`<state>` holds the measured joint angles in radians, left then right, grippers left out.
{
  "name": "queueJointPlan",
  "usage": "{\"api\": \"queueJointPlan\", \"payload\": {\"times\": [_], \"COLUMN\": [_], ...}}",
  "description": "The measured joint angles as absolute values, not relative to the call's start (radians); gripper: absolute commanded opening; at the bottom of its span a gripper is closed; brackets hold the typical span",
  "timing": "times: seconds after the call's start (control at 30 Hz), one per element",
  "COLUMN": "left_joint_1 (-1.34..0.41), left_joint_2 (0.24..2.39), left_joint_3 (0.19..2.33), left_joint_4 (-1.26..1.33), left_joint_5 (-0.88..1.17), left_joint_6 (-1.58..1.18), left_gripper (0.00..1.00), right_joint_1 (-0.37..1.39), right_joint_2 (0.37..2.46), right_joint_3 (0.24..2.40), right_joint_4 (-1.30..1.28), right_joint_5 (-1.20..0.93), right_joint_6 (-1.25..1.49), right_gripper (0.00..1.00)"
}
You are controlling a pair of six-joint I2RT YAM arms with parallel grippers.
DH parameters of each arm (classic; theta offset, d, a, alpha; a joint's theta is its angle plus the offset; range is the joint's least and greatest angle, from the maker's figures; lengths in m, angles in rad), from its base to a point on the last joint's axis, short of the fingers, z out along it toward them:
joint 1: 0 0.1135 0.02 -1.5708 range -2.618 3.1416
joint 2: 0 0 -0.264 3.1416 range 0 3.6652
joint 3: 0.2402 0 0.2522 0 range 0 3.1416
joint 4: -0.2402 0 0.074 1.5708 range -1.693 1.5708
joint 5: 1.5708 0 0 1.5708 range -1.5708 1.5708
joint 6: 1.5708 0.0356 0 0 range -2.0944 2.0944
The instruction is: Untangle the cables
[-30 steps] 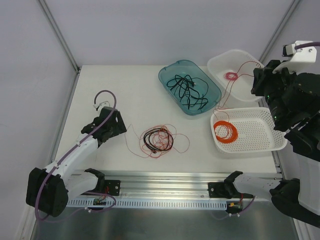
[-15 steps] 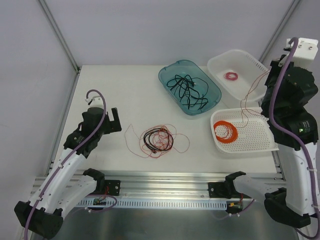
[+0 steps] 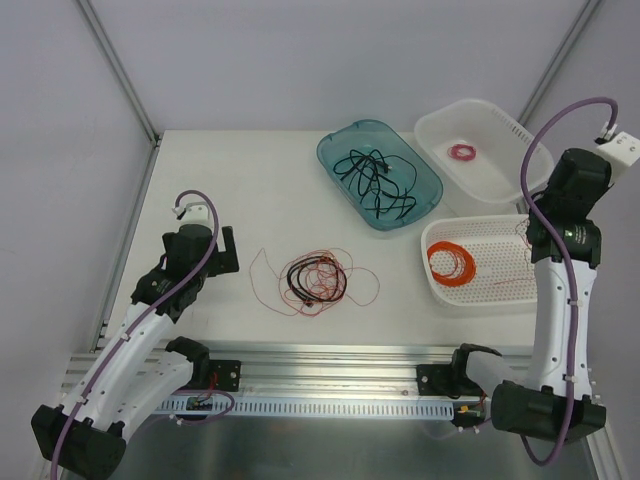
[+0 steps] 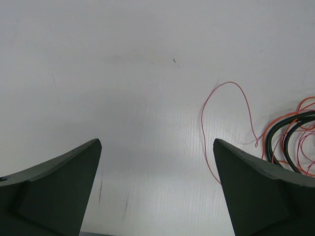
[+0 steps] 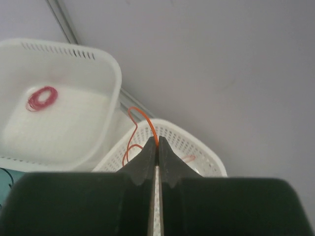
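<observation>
The cables [image 3: 315,280] lie mid-table as a loose tangle of hair-thin red wires and a black cord. In the left wrist view a red wire loop [image 4: 229,123] and the black cord [image 4: 290,142] show at the right. My left gripper [image 3: 227,250] is open and empty, left of the tangle and apart from it; its jaws [image 4: 157,142] stand wide over bare table. My right gripper [image 3: 533,232] hangs over the white basket's far right side, shut on a thin orange-red wire [image 5: 147,123] that loops out from the fingertips [image 5: 158,142] down into the basket.
A teal tray [image 3: 327,152] with black cords stands at the back. A white tub [image 3: 485,104] holds a small pink ring coil [image 3: 462,152]. The white basket [image 3: 500,298] holds the bright-orange coil [image 3: 452,262]. An aluminium rail [image 3: 330,350] runs along the near edge.
My right arm has swung down and over, bringing the gripper above the basket with the thin wire still pinched; the wire no longer stretches across the tub. My left gripper has shifted slightly.
</observation>
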<state>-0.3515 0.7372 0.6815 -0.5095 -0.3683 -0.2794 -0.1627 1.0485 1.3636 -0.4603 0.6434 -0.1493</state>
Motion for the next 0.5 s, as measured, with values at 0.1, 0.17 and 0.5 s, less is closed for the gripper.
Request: {"api": "queueJointPlan", "payload": {"times": [0.1,0.17,0.5], "left_joint_1": [-0.352,-0.352,-0.352], "left_joint_2": [0.737,0.737,0.740], "left_joint_3": [0.682,0.682,0.682], "left_joint_4": [-0.509,-0.508,-0.506], "left_joint_5": [-0.369,-0.368,-0.368], "left_joint_6": [-0.276,-0.276,-0.275], "left_gripper": [0.99,0.99,0.99], "right_joint_1": [-0.224,-0.268,-0.435], "right_joint_2": [1.050,1.055,1.265], "right_joint_3": [1.249,1.173,0.966], "right_joint_4": [-0.463,-0.466,-0.479], "right_joint_5": [0.599,0.567,0.385], "right_joint_6": [-0.047,0.023,0.283], "right_gripper": [0.01,0.01,0.01]}}
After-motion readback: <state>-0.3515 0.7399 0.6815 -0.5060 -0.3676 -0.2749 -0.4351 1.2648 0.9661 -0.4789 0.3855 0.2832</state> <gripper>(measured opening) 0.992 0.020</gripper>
